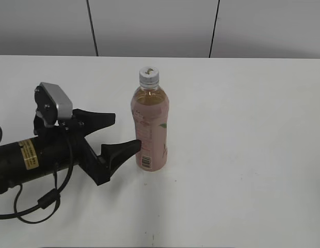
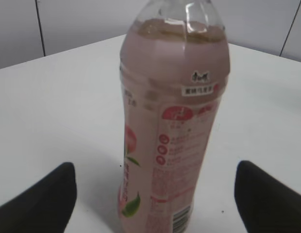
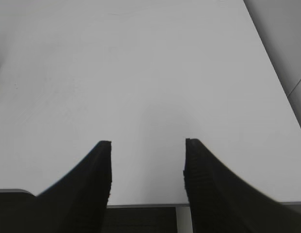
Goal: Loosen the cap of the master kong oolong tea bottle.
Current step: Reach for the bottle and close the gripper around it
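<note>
Fingers of the left gripper (image 1: 120, 134) gape wide at centre-left, the upright master kong oolong tea bottle (image 1: 149, 129) just right of them, cap (image 1: 148, 76) on; the right gripper (image 3: 148, 162), also apart, sees only table (image 3: 141, 73)

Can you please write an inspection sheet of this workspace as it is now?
Surface: white table, bare where seen.
Job's things: bottle upright; cap on it.
Clutter: nothing seen.
Grippers: left tool open, level with the bottle's lower half, not around it; right tool open over bare table, absent from the exterior view.
Cables: black cable looping under the left arm.
Surroundings: grey wall panels behind.
</note>
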Controlling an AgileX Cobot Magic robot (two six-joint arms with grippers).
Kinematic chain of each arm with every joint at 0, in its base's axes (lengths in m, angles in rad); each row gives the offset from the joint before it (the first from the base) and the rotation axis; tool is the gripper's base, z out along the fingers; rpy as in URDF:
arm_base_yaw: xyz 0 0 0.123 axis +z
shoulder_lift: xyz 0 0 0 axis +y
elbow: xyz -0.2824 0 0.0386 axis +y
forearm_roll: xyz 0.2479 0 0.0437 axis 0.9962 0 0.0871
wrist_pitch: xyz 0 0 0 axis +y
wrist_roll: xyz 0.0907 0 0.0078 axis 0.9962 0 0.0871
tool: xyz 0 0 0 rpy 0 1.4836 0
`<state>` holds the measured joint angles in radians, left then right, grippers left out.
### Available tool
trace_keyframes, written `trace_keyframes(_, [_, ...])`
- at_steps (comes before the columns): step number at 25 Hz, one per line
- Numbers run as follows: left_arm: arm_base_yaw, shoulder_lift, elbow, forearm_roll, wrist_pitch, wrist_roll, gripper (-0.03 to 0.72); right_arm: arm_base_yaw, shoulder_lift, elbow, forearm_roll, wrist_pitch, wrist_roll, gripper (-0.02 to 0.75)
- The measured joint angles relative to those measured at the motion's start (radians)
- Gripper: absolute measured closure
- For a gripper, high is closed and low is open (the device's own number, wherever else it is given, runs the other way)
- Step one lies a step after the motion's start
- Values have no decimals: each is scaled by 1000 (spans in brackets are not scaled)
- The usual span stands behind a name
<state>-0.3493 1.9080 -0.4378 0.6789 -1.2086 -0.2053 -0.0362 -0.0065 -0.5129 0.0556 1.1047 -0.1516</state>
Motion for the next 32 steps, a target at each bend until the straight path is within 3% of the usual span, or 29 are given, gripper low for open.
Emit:
trace_keyframes(8, [-9, 55, -78, 31, 1, -20, 95, 0, 0, 0, 0, 0, 0, 366])
trace_keyframes(17, [-108, 81, -150, -50, -1, -22, 95, 0, 0, 0, 0, 0, 0, 366])
trace_keyframes(32, [-112, 168, -227, -71, -1, -24, 100, 0, 0, 0, 0, 0, 0, 366])
